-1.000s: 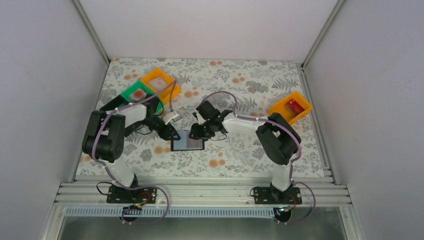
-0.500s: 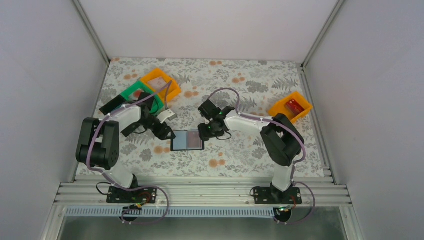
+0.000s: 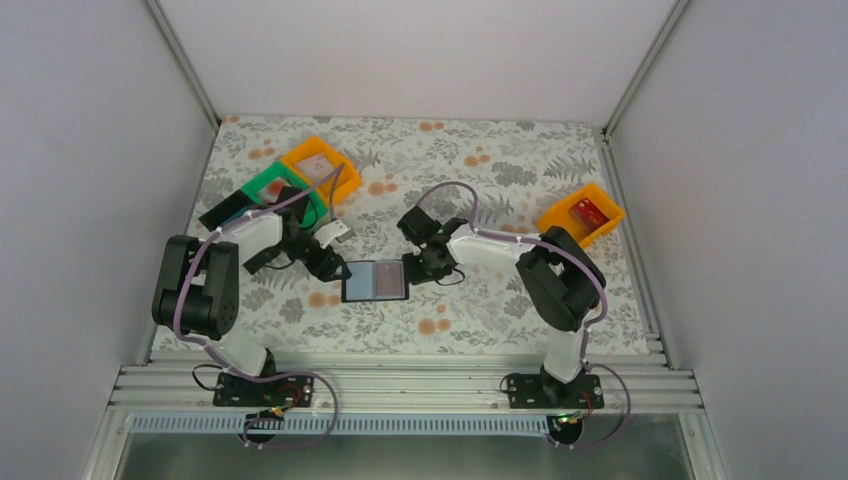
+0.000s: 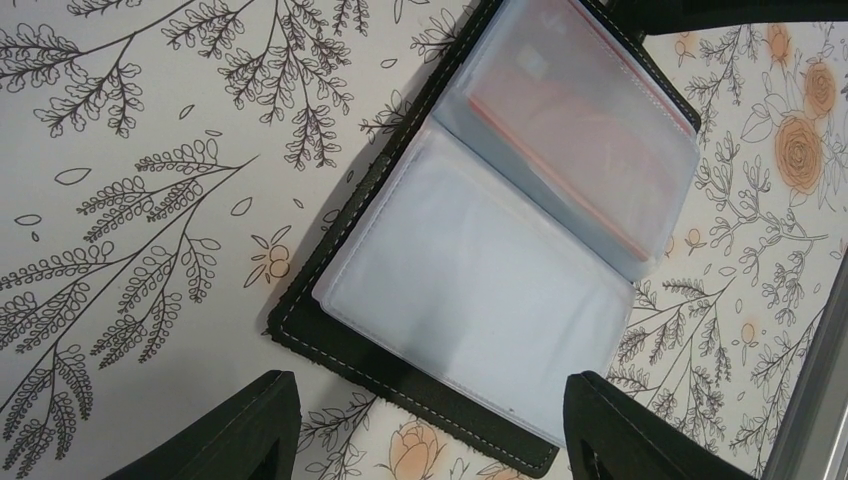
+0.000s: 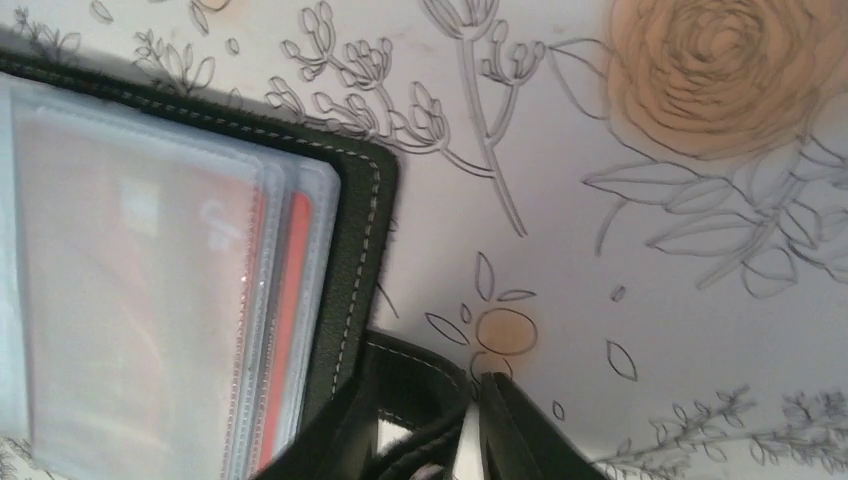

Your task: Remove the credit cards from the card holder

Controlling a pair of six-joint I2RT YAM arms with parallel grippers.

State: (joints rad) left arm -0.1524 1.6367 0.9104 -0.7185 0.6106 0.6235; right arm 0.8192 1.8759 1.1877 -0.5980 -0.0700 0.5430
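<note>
Bare bench (image 3: 400, 325) lies free on the near side of the card holder (image 3: 375, 281). The left end effector (image 3: 338, 270) and right end effector (image 3: 412, 268) block its left and right edges. A green tray (image 3: 262, 185) and an orange tray (image 3: 320, 163) crowd the far-left area.

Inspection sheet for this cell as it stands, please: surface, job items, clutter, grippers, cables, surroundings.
Surface: floral tablecloth, flat.
Job's things: card holder lies open at centre; reddish credit card inside a clear sleeve.
Clutter: orange tray, green tray, black tray far left; second orange tray far right with a red card.
Grippers: left gripper open at holder's left edge; right gripper straddles the holder's tab, grip unclear.
Cables: purple cables loop along both arms, off the holder.
Surroundings: white walls, aluminium rail at near edge.
</note>
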